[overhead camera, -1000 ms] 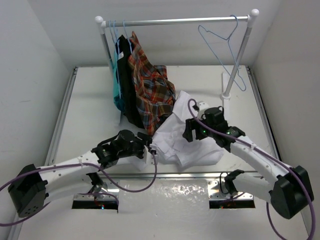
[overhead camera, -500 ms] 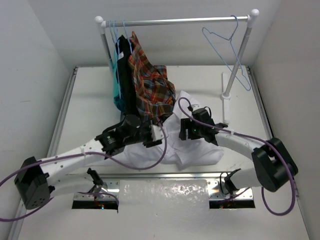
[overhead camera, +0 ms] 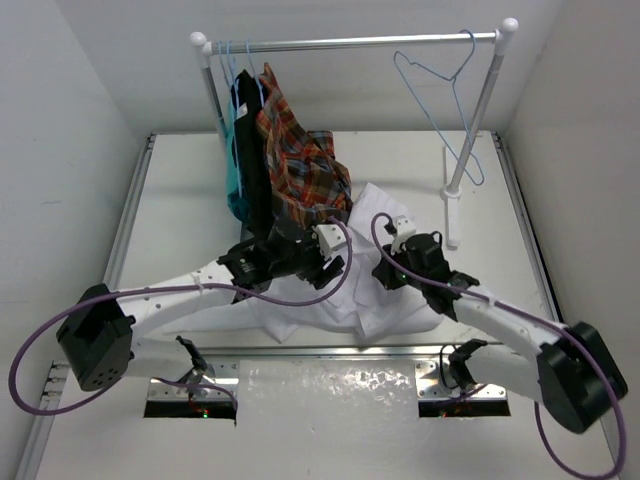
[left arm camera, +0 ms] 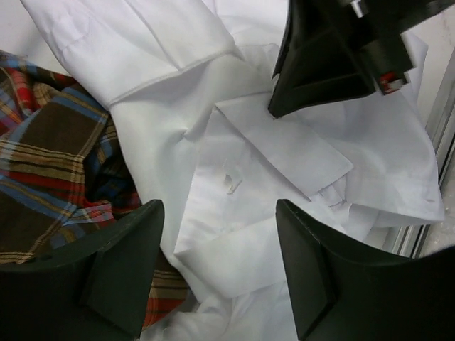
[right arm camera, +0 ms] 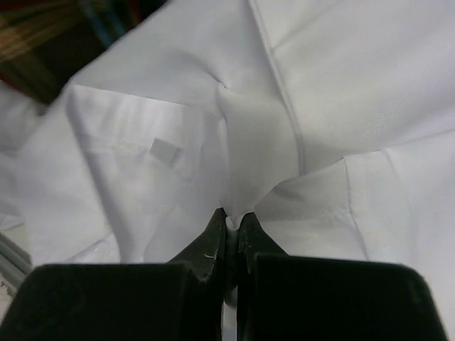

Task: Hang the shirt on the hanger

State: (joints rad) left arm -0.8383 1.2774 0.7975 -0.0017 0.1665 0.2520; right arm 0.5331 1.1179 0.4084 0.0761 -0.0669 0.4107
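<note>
Right tool [right arm camera: 232, 217] stood spread wide a second earlier; its fingers were now pinched tight on a raised fold of the shirt [right arm camera: 178, 128]. Left tool [left arm camera: 217, 207] was open and held nothing; it had advanced over the crumpled cloth, just beside the plaid shirt [left arm camera: 50, 163]. The shirt, thin and white, lay bunched on the desk [overhead camera: 180, 200], touching the plaid hem. Hanger [overhead camera: 452, 100], bare light-blue wire, hung on the rail [overhead camera: 350, 42], well apart.
</note>
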